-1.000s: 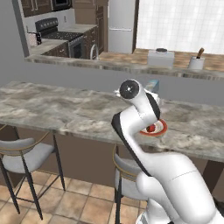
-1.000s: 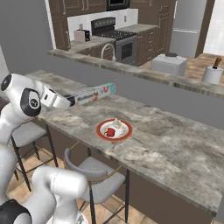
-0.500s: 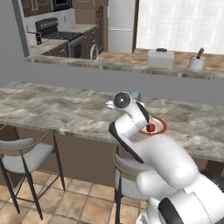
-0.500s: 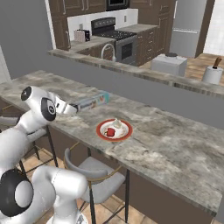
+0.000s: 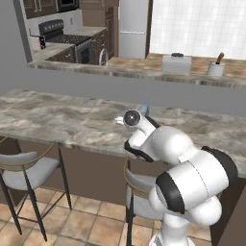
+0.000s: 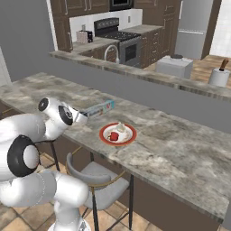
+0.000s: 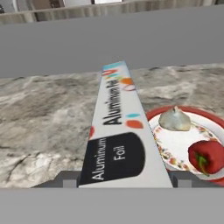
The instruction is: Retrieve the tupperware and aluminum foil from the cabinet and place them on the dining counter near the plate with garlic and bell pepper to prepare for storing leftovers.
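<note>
Presently the gripper (image 7: 118,181) holds the aluminum foil box (image 7: 117,135), its two fingers closed on the near end of the box, one on each long side, with the box running lengthwise away from the hand. In the right base view the same aluminum foil box (image 6: 98,108) projects from the hand out over the dining counter (image 6: 180,153), roughly level and pointing toward the raised ledge (image 6: 135,74) behind the counter. Whether the underside of the box touches the marble surface or sits just above it cannot be determined. The plate (image 6: 118,134), red-rimmed with a patterned white centre, lies on the dining counter just beside the box, on the side away from the arm. In the hand view the plate (image 7: 179,144) sits immediately to the right of the box, and the box edge overlaps the plate's rim in that picture; actual contact cannot be confirmed. On the plate are the garlic (image 7: 174,119), at the far part of the plate, and the red bell pepper (image 7: 208,156), nearer the hand. In the left base view the arm's own white body stands in front of the plate, and a small blue-tinted end of the box (image 5: 142,108) shows past the wrist. Two stools (image 6: 97,176) stand under the counter's near edge.
</note>
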